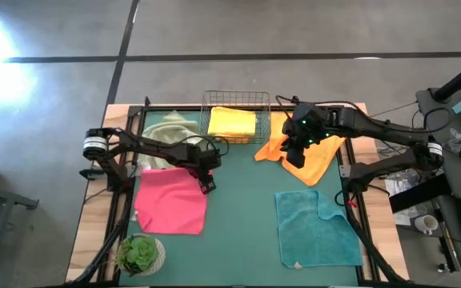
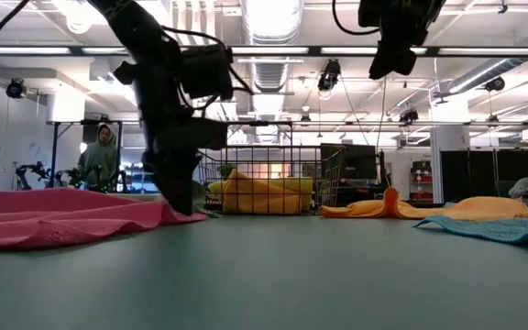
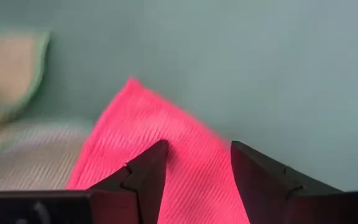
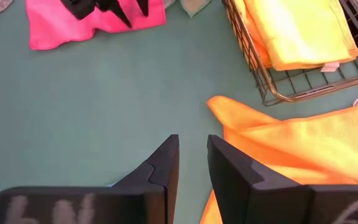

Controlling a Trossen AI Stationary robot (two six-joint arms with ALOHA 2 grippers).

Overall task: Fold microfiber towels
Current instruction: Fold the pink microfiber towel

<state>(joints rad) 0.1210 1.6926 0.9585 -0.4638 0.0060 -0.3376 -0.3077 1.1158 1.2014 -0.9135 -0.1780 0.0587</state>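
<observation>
L hand point(image 1: 207, 182): spread, at pink towel point(image 1: 170, 202) corner, centre-left.
R hand point(image 1: 295, 154): nearly pressed together, empty, above orange towel point(image 1: 314, 158).
tip: L pinch corner low before lifting.

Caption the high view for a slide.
Left gripper open over the pink towel; right gripper above the orange towel.

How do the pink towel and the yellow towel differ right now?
The pink towel lies spread flat on the table mat; the yellow towel sits folded inside the wire basket. The left gripper is open over the pink towel's corner; no gripper is near the yellow towel. Both are plain cloths.
</observation>
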